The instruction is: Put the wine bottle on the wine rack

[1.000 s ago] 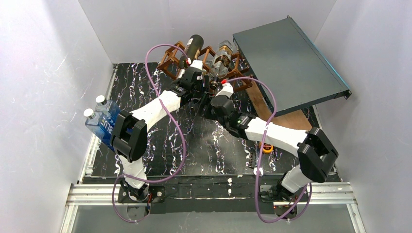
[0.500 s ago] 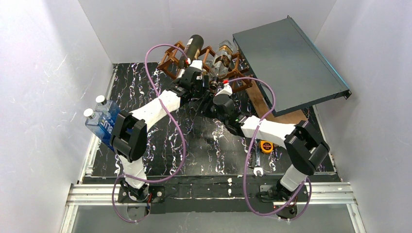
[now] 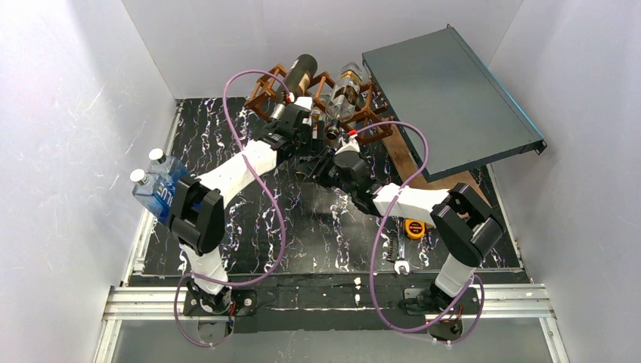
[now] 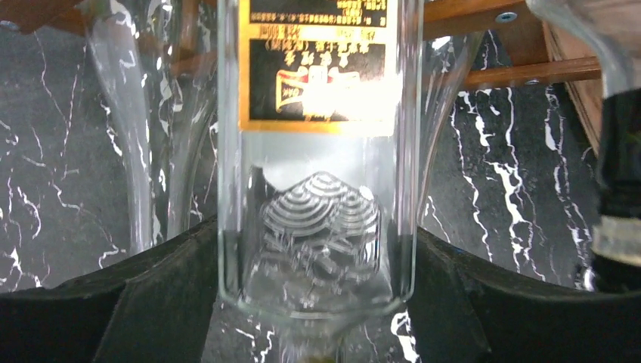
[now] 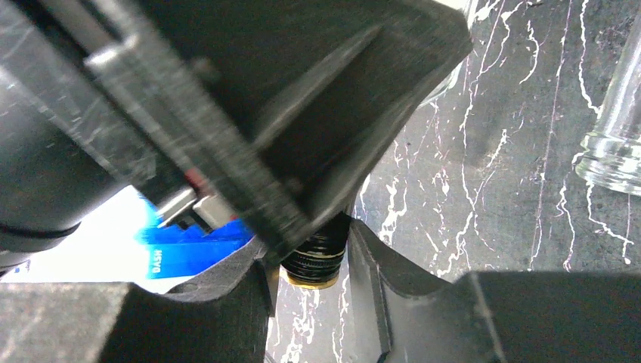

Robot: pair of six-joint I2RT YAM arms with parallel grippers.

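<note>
One bottle (image 4: 317, 151), two arms attending. Right gripper (image 5: 311, 261): just clamped on its cap, having stood half-spread a second ago. Left gripper (image 4: 314, 249): fingers (image 4: 151, 302) flank the shoulder, grip unclear. Bottle near rack (image 3: 264, 94), apparently unseated; handover likely.

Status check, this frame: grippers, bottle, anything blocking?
Left gripper astride wine bottle, grip unclear. Right gripper shut on its neck. Bottle at wine rack front, seating unclear. Dark bottle, second clear bottle racked alongside.
</note>
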